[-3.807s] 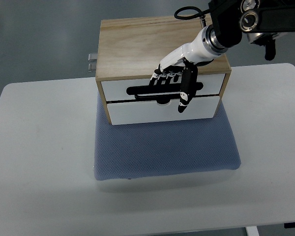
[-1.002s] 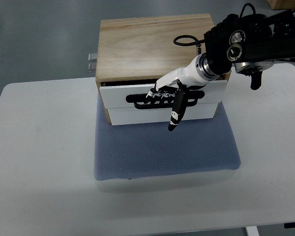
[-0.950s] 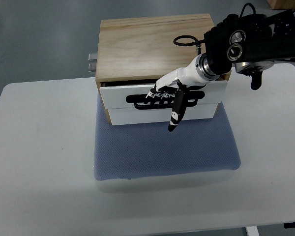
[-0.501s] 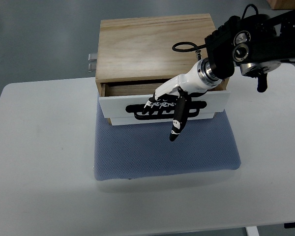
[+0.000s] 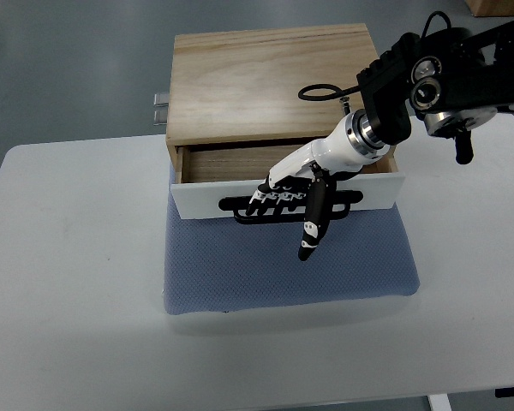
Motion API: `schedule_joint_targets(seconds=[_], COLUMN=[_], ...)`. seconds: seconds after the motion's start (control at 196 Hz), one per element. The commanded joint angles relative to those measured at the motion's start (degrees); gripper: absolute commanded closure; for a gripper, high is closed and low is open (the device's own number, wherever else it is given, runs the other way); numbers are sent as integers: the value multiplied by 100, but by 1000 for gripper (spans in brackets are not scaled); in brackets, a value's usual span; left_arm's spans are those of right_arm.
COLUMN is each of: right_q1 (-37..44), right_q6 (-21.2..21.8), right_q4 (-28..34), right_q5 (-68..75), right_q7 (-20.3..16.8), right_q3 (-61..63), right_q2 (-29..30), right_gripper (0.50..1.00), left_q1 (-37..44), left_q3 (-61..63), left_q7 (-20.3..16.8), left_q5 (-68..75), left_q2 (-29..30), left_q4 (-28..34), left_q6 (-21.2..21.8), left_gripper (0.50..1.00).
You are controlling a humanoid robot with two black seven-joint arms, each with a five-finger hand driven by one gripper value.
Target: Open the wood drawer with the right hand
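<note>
**Top drawer pulled out, hand on the handle**

I see my right hand (image 5: pixel 289 195) mostly open, its fingers hooked on the black handle (image 5: pixel 240 208) of the wood drawer (image 5: pixel 206 199), thumb pointing down over the blue mat (image 5: pixel 283 270). The drawer sticks out from the wooden box (image 5: pixel 257 81), its inside showing, on the white counter (image 5: pixel 68 282).

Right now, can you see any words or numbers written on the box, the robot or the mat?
None can be read.
Wooden drawer box: bare wood, no print.
White drawer front: only a black handle, no letters.
Blue mat: plain.
Right hand and its black arm: no legible markings.
</note>
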Motion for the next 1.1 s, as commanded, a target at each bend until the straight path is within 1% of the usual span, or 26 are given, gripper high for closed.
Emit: schedule_joint_targets(seconds=[0.0, 0.092, 0.629, 0.802, 1.037, 1.042, 1.094], right_q1=[34, 42, 139, 280, 535, 587, 596], right_q6=[106, 203, 229, 238, 370, 431, 440], right_q4=[27, 79, 255, 317, 325, 325, 325], right_q5=[0, 0, 0, 0, 8, 8, 8], right_q7=[11, 46, 64, 81, 195, 213, 213], right_q3=[0, 0, 0, 0, 70, 236, 334], right_q2=[-39, -100, -188, -214, -346, -407, -461], right_gripper=[558, 558, 558, 558, 556, 556, 556], left_q1=[0, 0, 0, 0, 0, 0, 0], left_q3=[0, 0, 0, 0, 0, 0, 0], left_q7=[0, 0, 0, 0, 0, 0, 0], left_q5=[0, 0, 0, 0, 0, 0, 0], left_q2=[0, 0, 0, 0, 0, 0, 0], left_q4=[0, 0, 0, 0, 0, 0, 0], left_q6=[0, 0, -9, 0, 0, 0, 0], left_gripper=[500, 500, 500, 500, 500, 500, 500])
